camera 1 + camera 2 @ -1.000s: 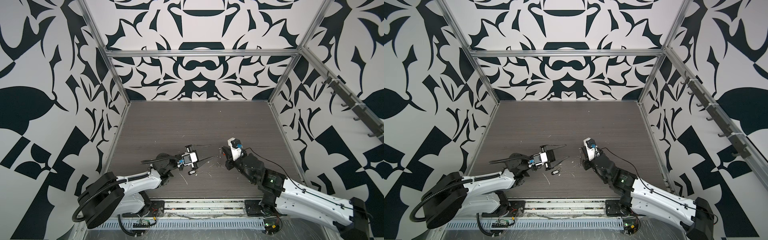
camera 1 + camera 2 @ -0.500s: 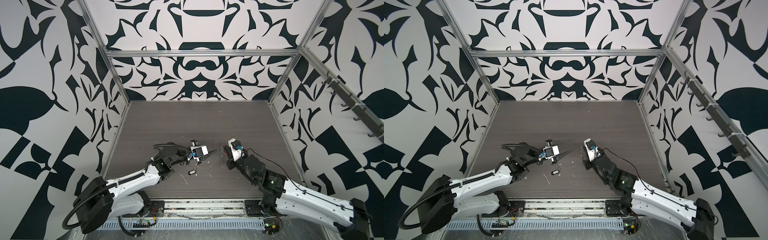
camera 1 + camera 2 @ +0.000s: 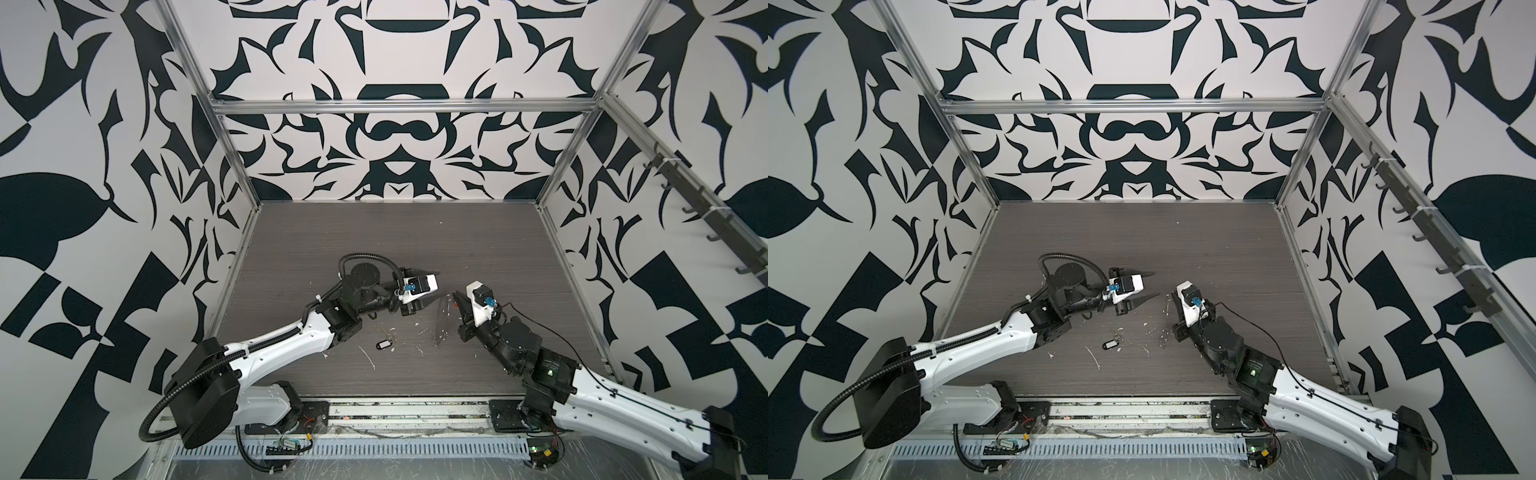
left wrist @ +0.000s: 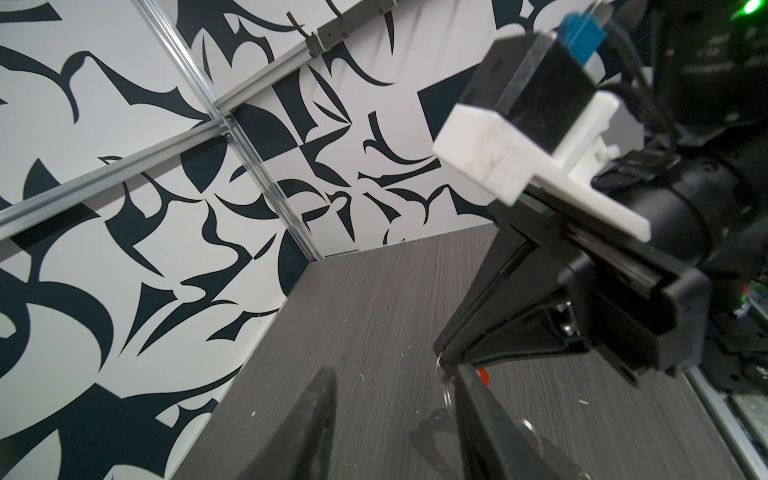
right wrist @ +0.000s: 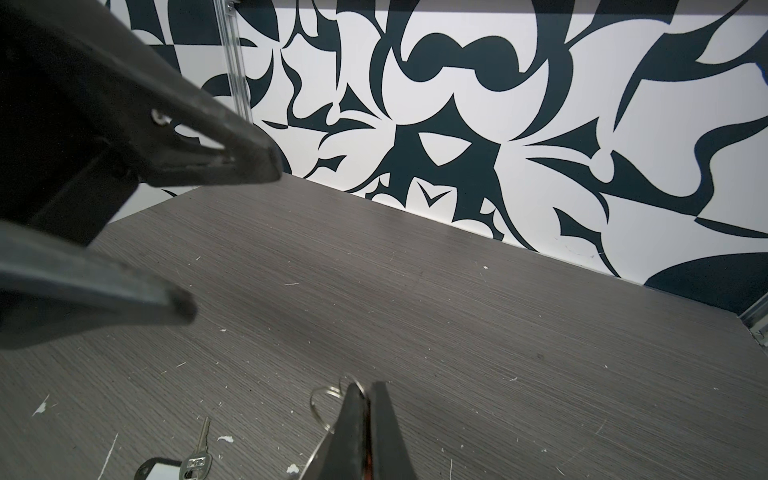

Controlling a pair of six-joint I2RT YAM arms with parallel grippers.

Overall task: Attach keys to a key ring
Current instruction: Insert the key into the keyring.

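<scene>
Near the front middle of a dark grey wood-grain surface (image 3: 374, 232), enclosed by black-and-white patterned wall panels (image 3: 386, 137), two black-and-white robot arms are seen reaching toward each other. The left hand (image 3: 1157, 284) is held above the surface and pointed toward the right hand, with its two black pointed fingers (image 4: 320, 415) spread apart and nothing between them; it is released. The right hand (image 5: 366, 388) is clenched, its fingers pressed together on the wire of a large, thin, round grey metal key ring (image 3: 441, 328). In both top views the key ring is shown nearly edge-on, like a see-through disc, hanging from the right hand's fingertips down toward the surface, between the two hands. Whether its lower edge touches the surface cannot be told. In the left wrist view a small red-orange plastic tag (image 4: 482, 374) is glimpsed just beside the right hand's fingertips, mostly hidden by a left finger; what it is joined to cannot be made out. A small bunch of silver metal keys with a black plastic, white-labelled tag (image 3: 384, 344) is laid flat on the surface, apart from both hands, between the two arms and nearer the front edge than the key ring. White scraps and flecks (image 3: 368, 359) are scattered over the surface around that bunch.
</scene>
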